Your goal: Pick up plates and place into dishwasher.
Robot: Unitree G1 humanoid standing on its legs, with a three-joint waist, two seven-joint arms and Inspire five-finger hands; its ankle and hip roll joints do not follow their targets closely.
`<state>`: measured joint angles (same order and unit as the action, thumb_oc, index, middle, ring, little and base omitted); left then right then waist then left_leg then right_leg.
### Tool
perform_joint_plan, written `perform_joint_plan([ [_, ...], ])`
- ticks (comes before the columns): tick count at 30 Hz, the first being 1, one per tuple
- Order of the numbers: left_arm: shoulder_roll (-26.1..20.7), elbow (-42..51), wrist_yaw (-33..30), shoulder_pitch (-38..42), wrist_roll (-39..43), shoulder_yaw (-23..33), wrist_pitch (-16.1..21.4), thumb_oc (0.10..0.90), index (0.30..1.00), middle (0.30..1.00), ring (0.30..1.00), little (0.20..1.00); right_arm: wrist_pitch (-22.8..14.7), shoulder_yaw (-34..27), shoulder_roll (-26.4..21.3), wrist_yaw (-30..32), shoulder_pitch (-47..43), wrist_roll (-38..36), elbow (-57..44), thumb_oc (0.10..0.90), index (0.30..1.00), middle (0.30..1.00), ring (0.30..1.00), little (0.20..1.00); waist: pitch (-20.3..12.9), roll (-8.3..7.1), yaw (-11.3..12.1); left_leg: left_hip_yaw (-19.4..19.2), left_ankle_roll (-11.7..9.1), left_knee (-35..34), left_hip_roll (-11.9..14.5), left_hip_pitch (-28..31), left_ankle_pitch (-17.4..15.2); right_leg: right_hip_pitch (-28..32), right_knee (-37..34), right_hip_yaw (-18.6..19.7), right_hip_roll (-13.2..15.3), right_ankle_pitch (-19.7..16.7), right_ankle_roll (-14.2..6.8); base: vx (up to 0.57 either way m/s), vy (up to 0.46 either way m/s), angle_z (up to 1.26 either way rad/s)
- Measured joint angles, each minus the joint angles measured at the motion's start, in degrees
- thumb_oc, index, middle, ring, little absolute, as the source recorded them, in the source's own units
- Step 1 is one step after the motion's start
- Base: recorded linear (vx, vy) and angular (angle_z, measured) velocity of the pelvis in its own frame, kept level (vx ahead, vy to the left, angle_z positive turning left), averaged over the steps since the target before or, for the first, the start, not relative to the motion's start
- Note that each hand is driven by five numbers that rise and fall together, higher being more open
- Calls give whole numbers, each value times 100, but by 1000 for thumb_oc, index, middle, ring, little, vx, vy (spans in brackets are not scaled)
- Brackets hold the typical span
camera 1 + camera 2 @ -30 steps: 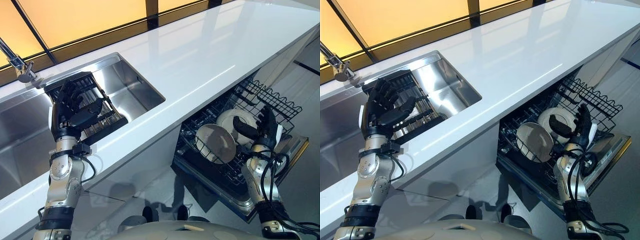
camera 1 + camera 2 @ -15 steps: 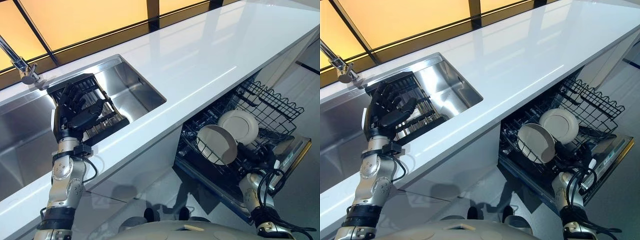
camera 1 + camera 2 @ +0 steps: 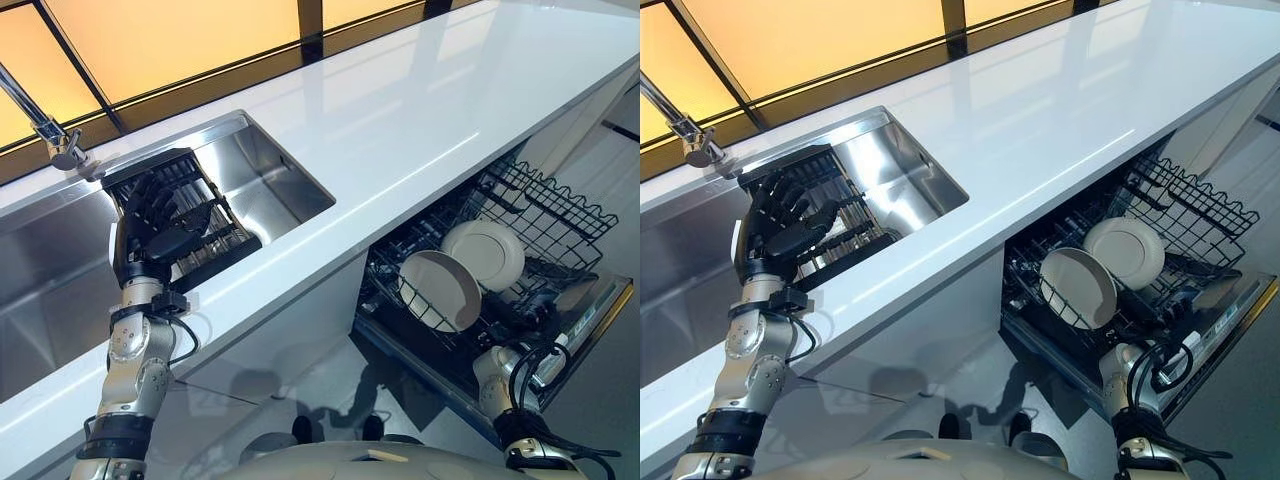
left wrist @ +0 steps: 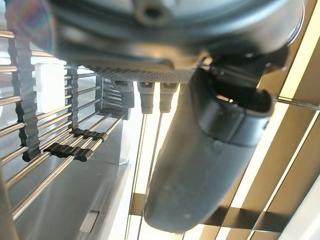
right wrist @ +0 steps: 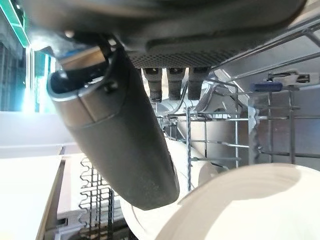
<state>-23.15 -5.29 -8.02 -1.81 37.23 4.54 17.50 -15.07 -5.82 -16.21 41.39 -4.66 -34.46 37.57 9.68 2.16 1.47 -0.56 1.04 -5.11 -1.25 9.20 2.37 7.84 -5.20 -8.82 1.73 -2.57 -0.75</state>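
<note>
Since both plates (image 3: 484, 255) already stand in the dishwasher rack (image 3: 560, 205), I've got my right hand (image 3: 541, 312) empty, fingers loose, just below them. Left hand (image 3: 160, 215) hovers open over the sink's drying rack (image 3: 215, 240), far left of the dishwasher, ready for more.

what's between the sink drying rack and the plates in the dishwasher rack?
Bare white countertop and its front edge separate the black drying rack in the sink from the two plates in the dishwasher rack, seen in both eye views.

your white table (image 3: 420, 110) lies bare and open; two white plates (image 3: 440, 290) stand in the black wire dishwasher rack (image 3: 560, 205), blocking its middle, while its outer end stays free.
</note>
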Motion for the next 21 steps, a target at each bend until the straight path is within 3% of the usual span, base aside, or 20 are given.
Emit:
perform_joint_plan([
  [12, 1, 1, 110, -16, 39, 3, 19, 800, 900, 900, 900, 900, 3, -13, 74, -153, 33, -179, 87, 800, 900, 900, 900, 900, 3, -3, 4, -43, -5, 0, 7, -3, -4, -8, 2, 15, -1, 10, -16, 0, 0, 0],
  [16, 1, 3, 111, -13, 37, 18, 18, 800, 900, 900, 900, 900, -1, -55, 39, -534, 17, -324, 262, 800, 900, 900, 900, 900, 7, -24, 2, -43, -6, 0, 8, 12, -4, 8, 0, 13, -5, 16, -25, 36, -15, 0],
  [21, 1, 11, 113, -12, 26, 56, 16, 800, 900, 900, 900, 900, 150, -124, -215, -1634, 13, -1128, 518, 800, 900, 900, 900, 900, 5, -71, 4, -43, -12, -17, 16, 34, -8, 35, 0, 13, 4, 21, -31, 55, -5, -1],
])
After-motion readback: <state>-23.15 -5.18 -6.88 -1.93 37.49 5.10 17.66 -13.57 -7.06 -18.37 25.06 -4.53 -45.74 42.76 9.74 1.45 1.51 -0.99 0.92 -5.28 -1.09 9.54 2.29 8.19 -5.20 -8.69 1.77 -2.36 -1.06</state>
